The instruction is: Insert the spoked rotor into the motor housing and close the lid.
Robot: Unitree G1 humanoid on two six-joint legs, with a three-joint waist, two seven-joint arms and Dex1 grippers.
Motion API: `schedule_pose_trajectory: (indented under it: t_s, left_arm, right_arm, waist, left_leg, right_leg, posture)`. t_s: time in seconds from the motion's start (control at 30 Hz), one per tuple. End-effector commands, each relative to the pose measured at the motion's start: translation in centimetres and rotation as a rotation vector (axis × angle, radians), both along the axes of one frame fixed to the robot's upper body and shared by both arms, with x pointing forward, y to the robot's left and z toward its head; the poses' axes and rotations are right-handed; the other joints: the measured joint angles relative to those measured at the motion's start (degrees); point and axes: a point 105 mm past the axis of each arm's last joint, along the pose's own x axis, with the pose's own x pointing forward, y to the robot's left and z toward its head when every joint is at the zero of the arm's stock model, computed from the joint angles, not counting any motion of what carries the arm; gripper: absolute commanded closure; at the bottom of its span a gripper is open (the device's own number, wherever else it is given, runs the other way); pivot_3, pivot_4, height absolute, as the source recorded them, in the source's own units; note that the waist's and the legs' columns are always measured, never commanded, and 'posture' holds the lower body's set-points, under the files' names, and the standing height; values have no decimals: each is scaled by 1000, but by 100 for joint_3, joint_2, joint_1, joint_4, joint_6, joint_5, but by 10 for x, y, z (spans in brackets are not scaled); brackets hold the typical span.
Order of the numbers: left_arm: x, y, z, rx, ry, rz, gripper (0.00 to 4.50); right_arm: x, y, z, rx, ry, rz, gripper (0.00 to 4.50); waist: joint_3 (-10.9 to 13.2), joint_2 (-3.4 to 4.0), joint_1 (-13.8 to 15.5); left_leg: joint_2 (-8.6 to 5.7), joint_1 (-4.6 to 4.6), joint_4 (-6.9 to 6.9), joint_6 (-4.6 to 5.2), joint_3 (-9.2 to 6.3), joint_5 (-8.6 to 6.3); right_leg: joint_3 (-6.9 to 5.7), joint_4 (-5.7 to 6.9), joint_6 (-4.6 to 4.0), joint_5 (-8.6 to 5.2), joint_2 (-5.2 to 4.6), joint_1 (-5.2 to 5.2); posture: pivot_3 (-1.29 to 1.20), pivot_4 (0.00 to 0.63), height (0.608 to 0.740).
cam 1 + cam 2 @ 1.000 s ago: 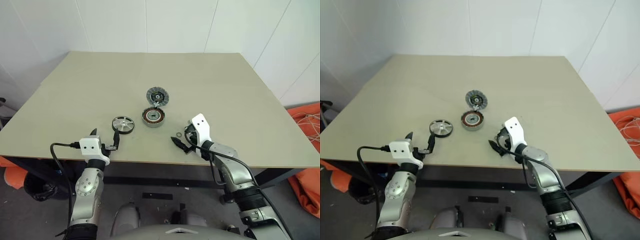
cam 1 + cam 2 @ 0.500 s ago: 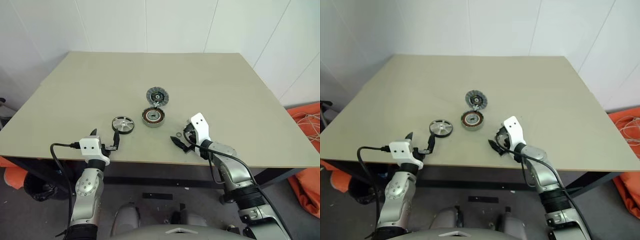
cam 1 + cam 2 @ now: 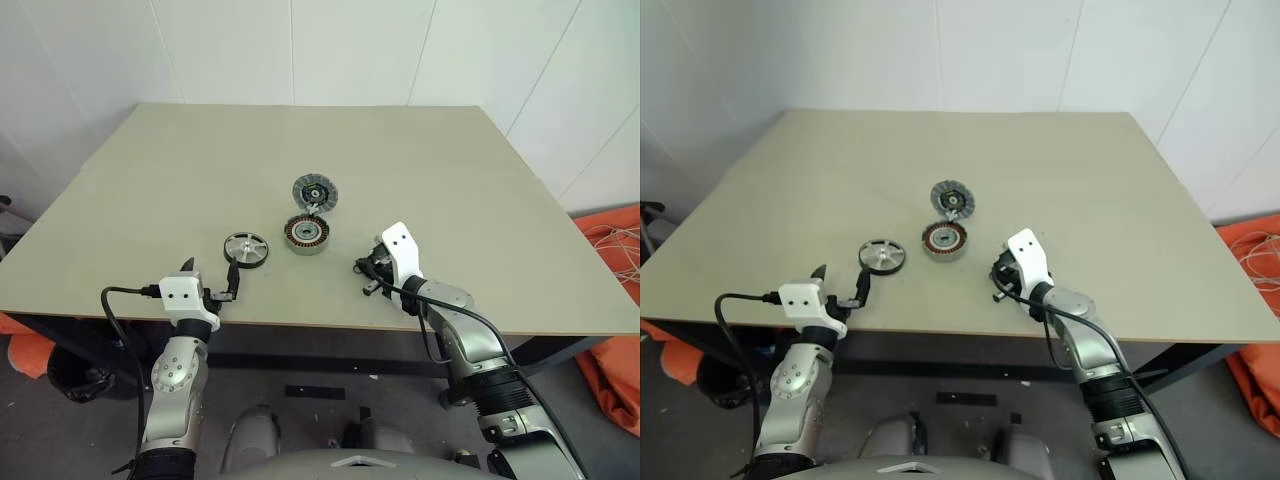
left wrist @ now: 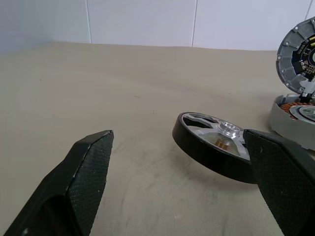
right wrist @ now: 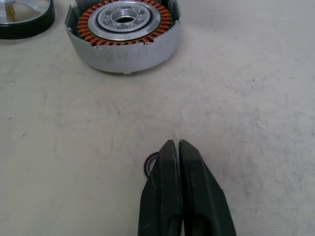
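While lying flat on the bench (image 3: 150, 200), rotor (image 3: 245, 248) sitting left of housing (image 3: 307, 235), lid (image 3: 315, 192) standing open behind, left tool (image 4: 177, 182) gaping empty near rotor, right tool (image 5: 177, 147) closing empty beside small ring (image 5: 149, 164).

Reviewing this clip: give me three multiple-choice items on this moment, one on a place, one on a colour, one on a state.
1. Where is the spoked rotor?
A. on the table, beside the motor housing
B. inside the housing
C. on the floor

2. What colour are the housing's windings?
A. blue
B. copper
C. white

3. How is the right gripper?
A. wide open
B. shut on the rotor
C. shut, by a small ring

Key: 1 A, it lies flat apart from the housing; 2 B, an orange-brown ring shows; 3 C, its fingers meet.
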Motion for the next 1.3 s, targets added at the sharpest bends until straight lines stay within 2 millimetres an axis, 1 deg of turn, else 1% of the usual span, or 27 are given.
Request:
schedule_pose_trajectory:
  t_s: [0.03,0.17,0.3,0.4,0.5,0.7,1.03,1.3]
  left_arm:
    - [3,-2,13,12,-55,-8,0]
    - [3,-3,13,11,-54,-9,0]
    - [3,-2,13,11,-53,-9,0]
    - [3,-2,13,10,-52,-9,0]
    - [3,-3,13,9,-50,-9,0]
    - [3,-2,12,9,-49,-4,0]
    - [2,-3,12,7,-48,-3,0]
    - [1,-4,11,7,-48,-4,0]
  right_arm:
    - [4,5,22,2,-75,25,4470]
    - [3,7,25,9,-82,34,4470]
    - [3,9,32,48,-99,35,4470]
    - [0,12,33,31,-111,67,4470]
    - [-2,15,29,11,-104,84,3857]
    - [-4,20,20,-23,-77,108,1919]
    - [0,19,12,-82,-42,123,1919]
    - [-1,14,8,-85,-21,109,1919]
  waist:
    - [0,0,0]
    - [0,0,0]
    - [0,0,0]
    - [0,0,1]
    - [0,-1,1]
    - [0,-1,0]
    - [0,-1,0]
    - [0,-1,1]
  left_leg:
    - [0,0,0,0,0,0]
    - [0,0,0,0,0,0]
    - [0,0,0,0,0,0]
    - [0,0,0,0,0,0]
    - [0,0,0,0,0,0]
    - [0,0,0,0,0,0]
    - [0,0,0,0,0,0]
    - [0,0,0,0,0,0]
  right_leg:
    - [0,0,0,0,0,0]
    - [0,0,0,0,0,0]
    - [0,0,1,0,0,0]
    - [0,0,0,0,0,0]
    - [0,0,1,0,0,0]
    - [0,0,1,-1,0,0]
    - [0,0,1,-1,0,0]
    - [0,0,0,0,0,0]
  posture:
    - [0,0,740]
    - [0,0,740]
    - [0,0,740]
    - [0,0,740]
    - [0,0,740]
    - [0,0,740]
    - [0,0,740]
    - [0,0,740]
